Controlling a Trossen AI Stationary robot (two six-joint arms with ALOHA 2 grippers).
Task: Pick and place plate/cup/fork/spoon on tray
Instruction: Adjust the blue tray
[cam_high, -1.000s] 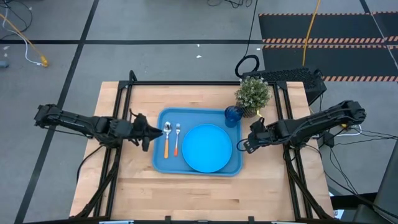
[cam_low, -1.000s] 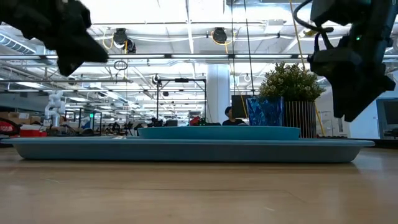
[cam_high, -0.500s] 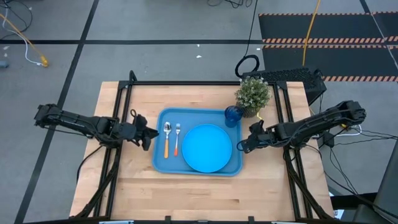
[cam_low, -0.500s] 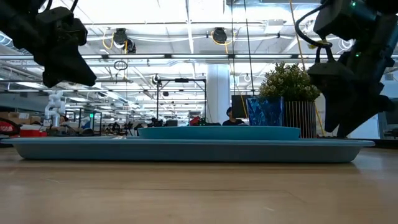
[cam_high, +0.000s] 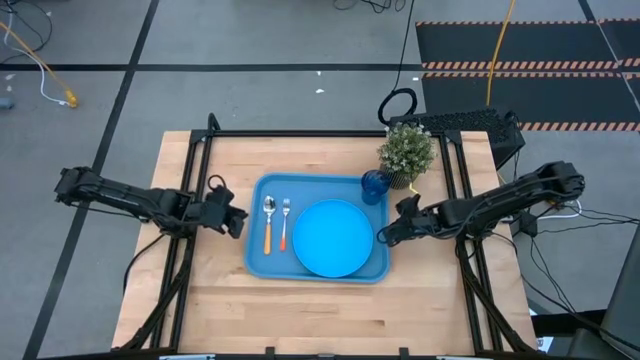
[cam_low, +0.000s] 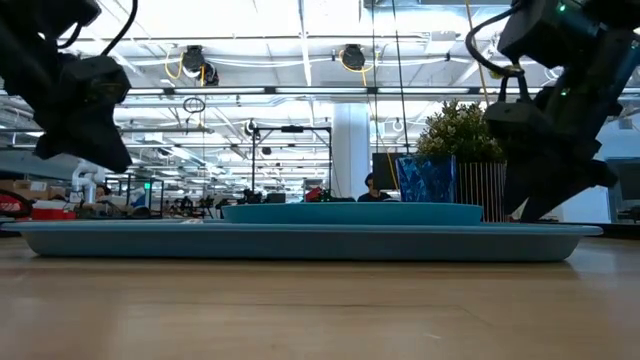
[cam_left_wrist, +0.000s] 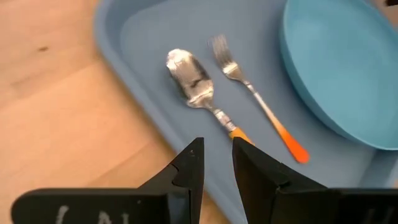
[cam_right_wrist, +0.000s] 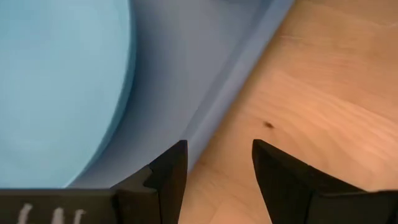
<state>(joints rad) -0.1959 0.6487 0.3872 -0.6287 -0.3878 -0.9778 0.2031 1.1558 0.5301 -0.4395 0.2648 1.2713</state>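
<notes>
Tray (cam_high: 262, 255) of smooth plastic bears round plate (cam_high: 333, 237); left gripper (cam_left_wrist: 216, 167) and right gripper (cam_right_wrist: 219, 163) gape empty.

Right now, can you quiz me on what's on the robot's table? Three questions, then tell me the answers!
1. True or false: the plate lies inside the tray.
2. Which lies closer to the plate: the fork or the spoon?
3. Where does the cup stand? A) in the tray's corner nearest the potted plant; B) on the plate; C) on the bare table.

Key: 1 true. 2 the fork. 3 A.

Bonus fact: the left gripper and right gripper are both empty, one at each end of the tray.
</notes>
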